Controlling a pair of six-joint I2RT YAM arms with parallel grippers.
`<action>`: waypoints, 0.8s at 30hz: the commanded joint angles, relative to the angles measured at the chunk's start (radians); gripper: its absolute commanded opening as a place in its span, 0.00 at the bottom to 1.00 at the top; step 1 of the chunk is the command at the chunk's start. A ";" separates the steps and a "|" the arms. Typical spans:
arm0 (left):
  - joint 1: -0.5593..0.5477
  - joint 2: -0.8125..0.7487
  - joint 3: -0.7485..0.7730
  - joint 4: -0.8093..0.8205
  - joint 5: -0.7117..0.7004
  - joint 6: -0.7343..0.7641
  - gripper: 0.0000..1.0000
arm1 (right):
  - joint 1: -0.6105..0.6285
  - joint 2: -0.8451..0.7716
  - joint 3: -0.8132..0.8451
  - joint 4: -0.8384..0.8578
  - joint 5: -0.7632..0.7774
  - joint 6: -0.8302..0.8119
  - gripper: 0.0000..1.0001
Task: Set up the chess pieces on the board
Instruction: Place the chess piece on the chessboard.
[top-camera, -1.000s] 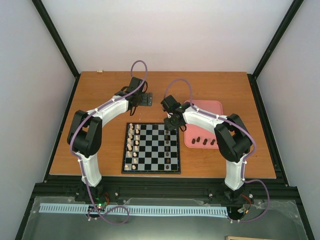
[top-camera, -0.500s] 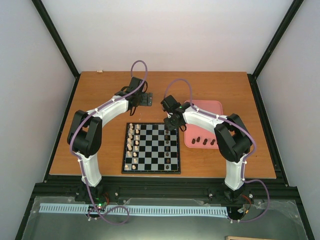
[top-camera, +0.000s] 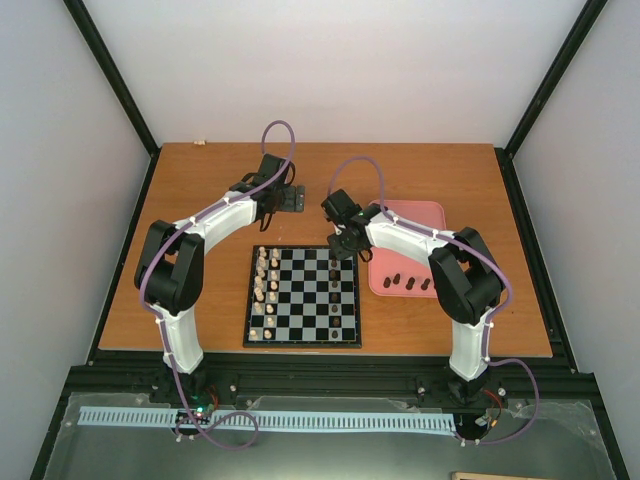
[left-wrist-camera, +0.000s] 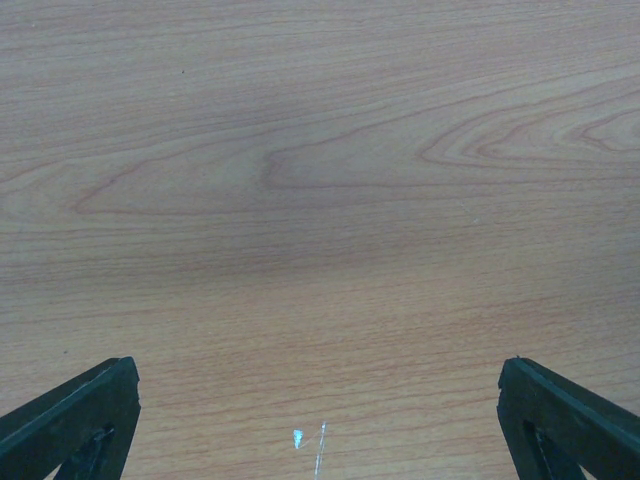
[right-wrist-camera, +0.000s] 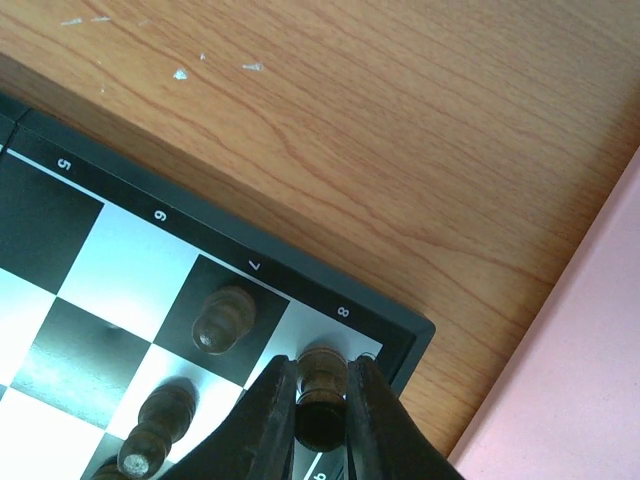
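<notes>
right hand (top-camera: 342, 252) over board's (top-camera: 300, 344) far corner, grip unclear

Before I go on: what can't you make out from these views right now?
- Whether the dark piece in the right hand rests on the board: right wrist view, its fingers and the bottom edge hide the base.
- What kinds the loose pieces on the pink tray are: top view, too small.
- Most of the left hand: left wrist view, only finger ends show at the lower corners.
</notes>
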 joint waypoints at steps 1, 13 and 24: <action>0.004 -0.015 0.021 -0.006 -0.010 -0.006 1.00 | 0.008 0.010 0.033 0.020 0.013 -0.003 0.14; 0.004 -0.012 0.025 -0.006 -0.009 -0.005 1.00 | 0.008 0.021 0.027 0.020 0.007 -0.005 0.15; 0.004 -0.011 0.024 -0.005 -0.011 -0.004 1.00 | 0.008 0.038 0.034 0.024 0.032 -0.008 0.18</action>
